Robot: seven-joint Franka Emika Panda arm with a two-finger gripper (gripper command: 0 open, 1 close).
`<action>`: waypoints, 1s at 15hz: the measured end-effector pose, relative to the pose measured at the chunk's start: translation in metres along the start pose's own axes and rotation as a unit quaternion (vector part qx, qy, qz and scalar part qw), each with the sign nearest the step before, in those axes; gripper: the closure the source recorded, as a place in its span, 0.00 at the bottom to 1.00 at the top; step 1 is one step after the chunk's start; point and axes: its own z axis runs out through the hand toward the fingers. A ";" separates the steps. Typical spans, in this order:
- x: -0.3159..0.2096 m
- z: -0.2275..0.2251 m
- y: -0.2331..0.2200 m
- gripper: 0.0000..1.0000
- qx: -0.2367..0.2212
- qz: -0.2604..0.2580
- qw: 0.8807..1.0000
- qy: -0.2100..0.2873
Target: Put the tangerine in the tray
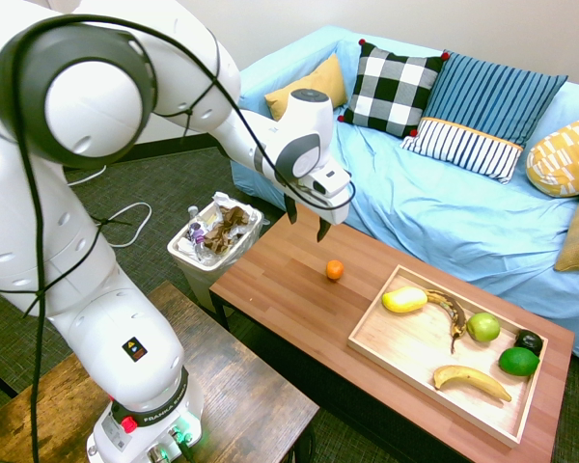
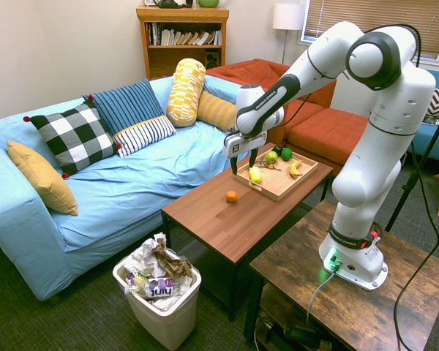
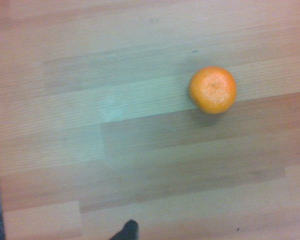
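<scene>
The tangerine (image 1: 335, 270) (image 2: 232, 196) lies alone on the reddish wooden coffee table (image 1: 280, 299), a short way from the light wooden tray (image 1: 410, 342) (image 2: 278, 187). My gripper (image 1: 307, 221) (image 2: 243, 165) hangs open and empty in the air above the table, on my side of the tangerine. It is well above the tangerine and off to one side, not touching it. The wrist view looks straight down at the tangerine (image 3: 213, 90) on bare wood.
The tray holds a yellow oblong fruit (image 1: 404, 300), two bananas (image 1: 471, 380), a green apple (image 1: 482, 327), a lime (image 1: 518, 362) and a dark fruit (image 1: 529, 340). A white bin (image 1: 215, 236) of trash stands by the table's end. A blue sofa (image 1: 444, 207) runs along the table's far side.
</scene>
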 end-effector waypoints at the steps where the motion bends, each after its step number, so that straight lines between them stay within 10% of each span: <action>1: 0.011 0.016 -0.002 0.00 -0.004 0.005 1.000 -0.002; 15: 0.066 0.188 -0.056 0.00 -0.045 0.041 0.998 -0.034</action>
